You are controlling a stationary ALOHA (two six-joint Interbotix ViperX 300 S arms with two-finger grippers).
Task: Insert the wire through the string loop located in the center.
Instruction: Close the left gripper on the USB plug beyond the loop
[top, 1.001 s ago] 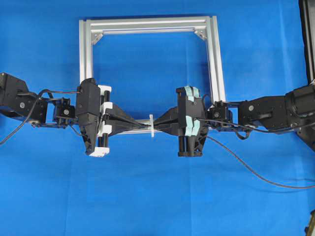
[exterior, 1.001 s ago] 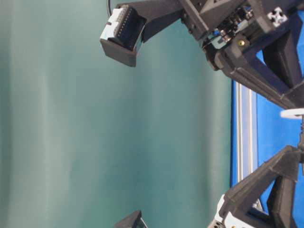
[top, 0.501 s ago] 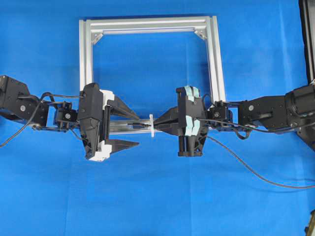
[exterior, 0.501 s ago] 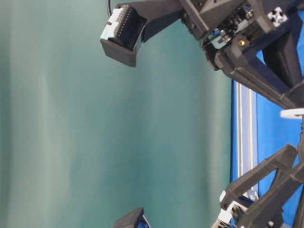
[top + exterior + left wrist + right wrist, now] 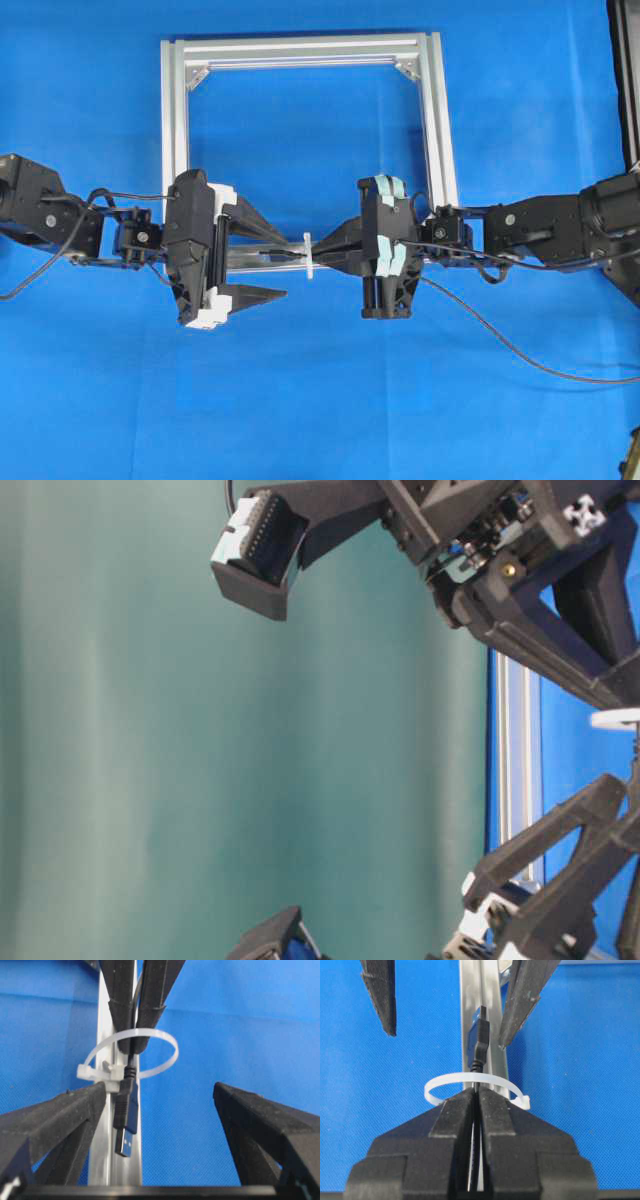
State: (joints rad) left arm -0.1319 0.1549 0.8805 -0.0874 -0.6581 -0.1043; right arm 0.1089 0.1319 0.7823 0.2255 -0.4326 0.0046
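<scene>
The white string loop [image 5: 308, 255] stands on the near bar of the silver frame [image 5: 300, 48]. The black wire [image 5: 500, 335] trails from the right and runs through the loop [image 5: 172, 1050]. Its plug [image 5: 126, 1115] hangs free on the left side, over the bar. My right gripper [image 5: 476, 1092] is shut on the wire just behind the loop [image 5: 470, 1078], its tips [image 5: 320, 254] against it. My left gripper [image 5: 160, 1090] is open wide, one finger on either side of the plug [image 5: 284, 255], touching nothing. In the right wrist view its fingers [image 5: 382, 995] flank the plug [image 5: 479, 1035].
The frame lies on a blue cloth [image 5: 320, 400], with its far bar and corner brackets [image 5: 405, 68] behind both grippers. The table-level view shows mostly arm parts, a frame bar [image 5: 510, 760] and a green backdrop [image 5: 150, 730]. A dark post [image 5: 628, 80] stands at the right edge.
My left gripper let go of the plug and opened wide. The right gripper and the wire have stayed in place.
</scene>
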